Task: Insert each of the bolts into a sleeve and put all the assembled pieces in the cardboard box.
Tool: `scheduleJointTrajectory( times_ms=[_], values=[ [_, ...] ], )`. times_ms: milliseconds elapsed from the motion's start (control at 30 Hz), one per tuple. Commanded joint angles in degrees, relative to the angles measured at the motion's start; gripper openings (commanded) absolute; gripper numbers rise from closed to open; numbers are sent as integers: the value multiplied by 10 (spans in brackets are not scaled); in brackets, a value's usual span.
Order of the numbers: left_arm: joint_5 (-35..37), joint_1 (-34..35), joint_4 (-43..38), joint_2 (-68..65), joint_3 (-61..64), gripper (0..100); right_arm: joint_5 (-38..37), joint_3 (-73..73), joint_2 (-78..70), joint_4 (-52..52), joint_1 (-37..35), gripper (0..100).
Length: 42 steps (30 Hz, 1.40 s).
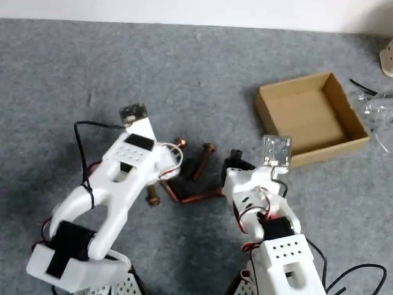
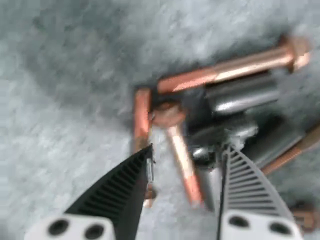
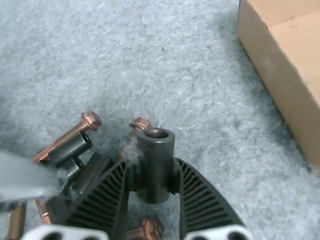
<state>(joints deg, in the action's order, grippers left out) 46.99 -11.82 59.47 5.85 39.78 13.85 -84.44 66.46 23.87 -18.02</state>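
Note:
Several copper bolts (image 1: 206,157) and dark sleeves (image 2: 242,94) lie in a loose pile on the grey carpet between the two arms. My left gripper (image 2: 189,150) hangs open just above the pile, with one bolt (image 2: 179,152) lying between its fingers. Beside the pile, my right gripper (image 3: 152,167) is shut on a dark sleeve (image 3: 155,157), held upright with its bore facing up. In the high view that sleeve (image 1: 236,161) is at the tip of the right arm. The cardboard box (image 1: 310,117) stands open to the far right of the pile.
Clear plastic scraps and black cables (image 1: 374,104) lie right of the box. A pale wooden object (image 1: 387,56) sits at the far right edge. The carpet (image 1: 92,80) stretches flat to the far left.

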Motion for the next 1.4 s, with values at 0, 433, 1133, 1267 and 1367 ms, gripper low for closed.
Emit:
scheduleJointTrajectory(
  times_ms=[0, 433, 1133, 1267, 1367],
  values=[
    [4, 14, 55, 100, 17, 210, -10, 3, 15, -22, 6, 5],
    [4, 11, -40, 66, 55, 139, -10, 3, 15, -22, 6, 5],
    [6, -26, -40, 44, -1, 154, -10, 2, 14, -22, 6, 5],
    [6, -22, -40, 21, 4, 154, -10, 2, 14, -22, 6, 5],
    [13, -23, -49, -5, 3, 154, -10, 2, 14, -22, 6, 5]
  ],
)
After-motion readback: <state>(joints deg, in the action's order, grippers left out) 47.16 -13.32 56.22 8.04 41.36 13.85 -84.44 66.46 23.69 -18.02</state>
